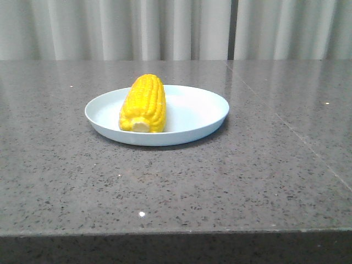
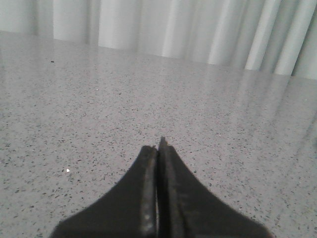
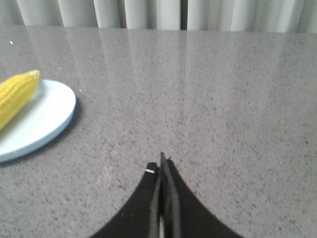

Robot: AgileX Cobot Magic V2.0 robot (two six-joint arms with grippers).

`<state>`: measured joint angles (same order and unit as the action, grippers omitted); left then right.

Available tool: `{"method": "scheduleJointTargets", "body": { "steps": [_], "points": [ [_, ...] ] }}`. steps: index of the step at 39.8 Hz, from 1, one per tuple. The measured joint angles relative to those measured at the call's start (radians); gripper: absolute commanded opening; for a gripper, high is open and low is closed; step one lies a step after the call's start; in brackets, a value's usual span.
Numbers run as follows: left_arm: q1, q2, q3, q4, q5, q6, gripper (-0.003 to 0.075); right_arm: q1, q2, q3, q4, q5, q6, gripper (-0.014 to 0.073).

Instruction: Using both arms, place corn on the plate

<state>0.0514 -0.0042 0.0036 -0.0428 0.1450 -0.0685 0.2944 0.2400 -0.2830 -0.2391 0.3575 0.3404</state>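
Note:
The yellow corn (image 1: 144, 103) lies on the left half of the pale blue plate (image 1: 203, 113), its pale stub end toward the front. In the right wrist view the plate (image 3: 44, 121) and the corn (image 3: 15, 94) lie off to one side of my gripper, well apart from it. My right gripper (image 3: 161, 161) is shut and empty over bare table. My left gripper (image 2: 159, 146) is shut and empty over bare table; neither plate nor corn shows in its view. Neither gripper shows in the front view.
The grey speckled stone table (image 1: 247, 176) spreads around the plate, with its front edge (image 1: 176, 232) near the bottom of the front view. Pale curtains (image 1: 176, 27) hang behind the table.

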Motion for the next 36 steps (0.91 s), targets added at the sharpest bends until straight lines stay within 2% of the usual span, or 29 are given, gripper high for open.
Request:
{"method": "scheduleJointTargets", "body": {
  "steps": [5, 15, 22, 36],
  "points": [
    [0.0, 0.0, 0.0, 0.0, 0.0, 0.0, -0.002, -0.031, -0.004, 0.05, -0.028, -0.044, 0.0, -0.0115],
    [0.0, 0.0, 0.0, 0.0, 0.0, 0.0, -0.002, -0.176, -0.119, 0.208, -0.04, -0.227, 0.0, -0.0115],
    [0.0, 0.0, 0.0, 0.0, 0.0, 0.0, -0.002, -0.254, -0.203, 0.289, -0.04, -0.248, 0.0, -0.0115],
    [0.0, 0.0, 0.0, 0.0, 0.0, 0.0, -0.002, -0.265, -0.25, 0.31, -0.037, -0.216, 0.0, -0.0115]
  ]
}}
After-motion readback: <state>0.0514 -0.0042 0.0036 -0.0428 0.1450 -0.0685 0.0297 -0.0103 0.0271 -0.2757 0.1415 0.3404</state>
